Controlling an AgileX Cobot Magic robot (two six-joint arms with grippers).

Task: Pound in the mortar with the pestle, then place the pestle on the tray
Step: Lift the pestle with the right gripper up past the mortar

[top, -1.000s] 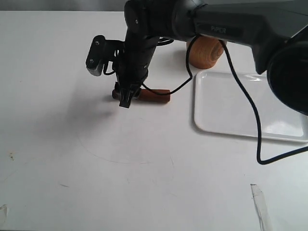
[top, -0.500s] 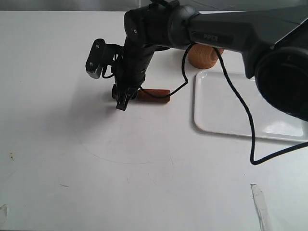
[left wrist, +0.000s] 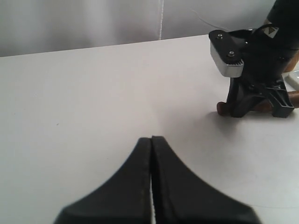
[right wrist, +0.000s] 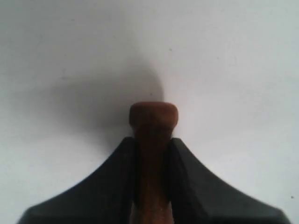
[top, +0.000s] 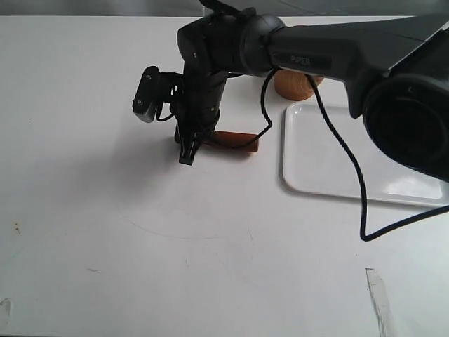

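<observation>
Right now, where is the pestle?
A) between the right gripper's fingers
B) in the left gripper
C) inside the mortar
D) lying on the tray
A: the right wrist view shows the right gripper shut on the pestle, clear of the tray.

Bright diffuse light, table [top: 210, 281] nearly washed out; soft shadow beside right gripper [top: 188, 152]; glare on tray [top: 337, 161]; left gripper [left wrist: 152, 139] blurred close-up

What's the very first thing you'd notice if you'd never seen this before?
The big black arm reaching in from the right of the exterior view, its right hand pinching the red-brown pestle by its thin end. Next comes the shiny white tray just right of the pestle, with the round wooden mortar behind it, partly hidden by the arm.
</observation>
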